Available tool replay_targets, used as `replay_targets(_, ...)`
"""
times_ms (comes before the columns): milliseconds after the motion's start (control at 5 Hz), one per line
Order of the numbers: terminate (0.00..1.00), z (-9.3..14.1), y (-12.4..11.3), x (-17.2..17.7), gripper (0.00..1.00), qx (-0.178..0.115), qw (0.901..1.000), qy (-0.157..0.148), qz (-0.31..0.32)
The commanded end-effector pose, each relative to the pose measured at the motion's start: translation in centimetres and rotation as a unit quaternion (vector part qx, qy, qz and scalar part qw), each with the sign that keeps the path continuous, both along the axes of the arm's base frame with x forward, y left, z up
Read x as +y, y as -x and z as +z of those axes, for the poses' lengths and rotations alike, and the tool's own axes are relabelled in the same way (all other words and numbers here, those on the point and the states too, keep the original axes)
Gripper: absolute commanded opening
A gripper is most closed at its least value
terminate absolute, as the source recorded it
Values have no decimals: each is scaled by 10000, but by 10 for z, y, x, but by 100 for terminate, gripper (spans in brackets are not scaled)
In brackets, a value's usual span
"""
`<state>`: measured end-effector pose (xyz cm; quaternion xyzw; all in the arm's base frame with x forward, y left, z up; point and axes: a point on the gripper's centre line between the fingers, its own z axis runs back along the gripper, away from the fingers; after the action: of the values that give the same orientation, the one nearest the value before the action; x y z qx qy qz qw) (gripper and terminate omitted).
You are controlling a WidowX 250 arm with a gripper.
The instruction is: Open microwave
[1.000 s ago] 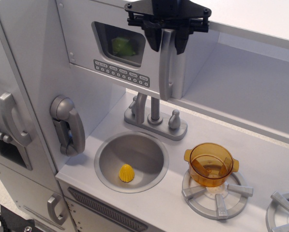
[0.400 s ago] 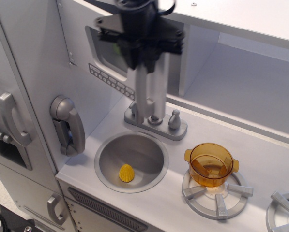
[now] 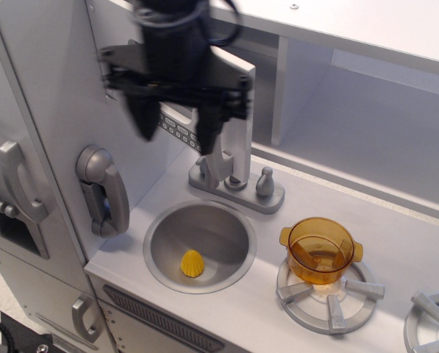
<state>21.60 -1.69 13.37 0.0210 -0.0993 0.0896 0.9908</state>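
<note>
The grey microwave (image 3: 240, 129) sits at the top of the toy kitchen. Its door is swung out to the left, so I see it at an angle. The row of small buttons (image 3: 179, 129) shows between my fingers, and the cavity behind the door is open to view. My black gripper (image 3: 173, 123) is blurred and hangs in front of the door's face. Its two fingers (image 3: 143, 118) are spread wide apart and hold nothing. The door's long silver handle lies just right of the right finger.
Below are the faucet (image 3: 234, 180) and the round sink (image 3: 226, 220) with a yellow toy (image 3: 193, 262) in it. An orange pot (image 3: 320, 248) stands on a burner at right. A toy phone (image 3: 101, 187) and the fridge door handle (image 3: 17, 180) are at left.
The gripper was around the handle at the closed door's right edge. It moved left and down, swinging the door open. Its fingers now stand left of the handle, spread wide.
</note>
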Motion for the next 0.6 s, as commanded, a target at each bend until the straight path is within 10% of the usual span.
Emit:
replay_targets(0,0,1,-14,-48,100,354,9987,357,7)
replay_targets(400,0,15,-65,-76,100,345,9963,780,107)
